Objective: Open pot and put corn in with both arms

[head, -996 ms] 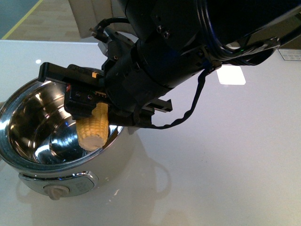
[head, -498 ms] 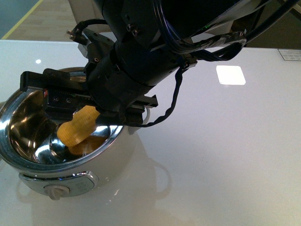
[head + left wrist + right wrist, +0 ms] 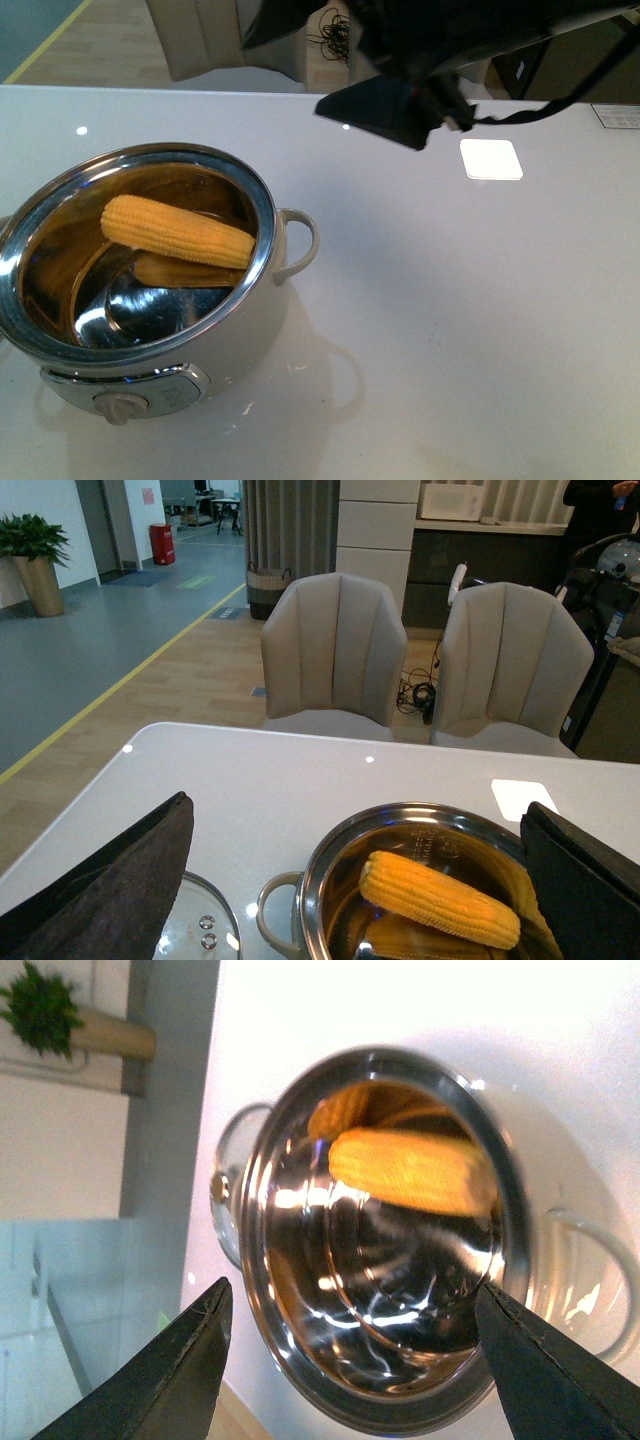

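Lying inside the pot (image 3: 150, 300), the corn (image 3: 178, 231) is seen resting against the shiny steel wall, so the placing step is judged to be done. The pot stands open on the white tabletop (image 3: 480, 330), and a glass lid (image 3: 200, 930) is seen in the left wrist view lying on the tabletop just beside it, so the opening step is also judged complete; little appears to be left beyond clearing the arms away. The cob's long axis is laid roughly across the pot's mouth, tilted slightly, with its blunt end toward the robot's left and its tapered end toward the right-hand loop handle (image 3: 298, 240). The left hand (image 3: 360, 880) is held with its fingers wide apart and nothing between them, and the right hand (image 3: 350, 1360) is likewise spread off to the right of the pot, empty.
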`<act>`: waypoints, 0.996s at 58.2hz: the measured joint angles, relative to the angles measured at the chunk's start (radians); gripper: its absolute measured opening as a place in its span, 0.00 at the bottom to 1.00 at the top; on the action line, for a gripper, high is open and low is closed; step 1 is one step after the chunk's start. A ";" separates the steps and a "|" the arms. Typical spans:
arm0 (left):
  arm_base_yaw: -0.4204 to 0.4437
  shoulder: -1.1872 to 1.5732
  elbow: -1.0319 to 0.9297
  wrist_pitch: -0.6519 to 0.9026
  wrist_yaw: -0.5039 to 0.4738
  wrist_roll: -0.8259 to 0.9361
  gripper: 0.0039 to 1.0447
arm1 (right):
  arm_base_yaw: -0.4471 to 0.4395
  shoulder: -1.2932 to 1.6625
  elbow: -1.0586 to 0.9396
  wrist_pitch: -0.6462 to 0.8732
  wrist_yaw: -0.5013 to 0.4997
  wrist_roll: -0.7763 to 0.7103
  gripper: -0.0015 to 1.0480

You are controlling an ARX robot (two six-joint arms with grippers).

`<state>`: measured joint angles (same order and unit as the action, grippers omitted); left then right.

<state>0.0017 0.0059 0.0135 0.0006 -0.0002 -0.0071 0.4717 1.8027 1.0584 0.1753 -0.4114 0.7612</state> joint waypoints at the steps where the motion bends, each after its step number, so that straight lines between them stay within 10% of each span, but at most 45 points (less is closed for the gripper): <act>1: 0.000 0.000 0.000 0.000 0.000 0.000 0.93 | -0.007 -0.008 -0.006 0.003 0.000 0.003 0.68; 24: 0.000 0.000 0.000 0.000 0.000 0.000 0.93 | -0.311 -0.390 -0.293 -0.088 0.122 -0.254 0.69; 35: 0.000 0.000 0.000 0.000 0.000 0.000 0.93 | -0.470 -0.681 -0.461 -0.132 0.165 -0.497 0.84; 58: 0.000 0.000 0.000 0.000 0.000 0.000 0.93 | -0.686 -1.099 -0.660 -0.365 0.051 -0.704 0.91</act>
<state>0.0017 0.0059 0.0135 0.0006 -0.0002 -0.0071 -0.2146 0.7036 0.3981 -0.1894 -0.3599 0.0570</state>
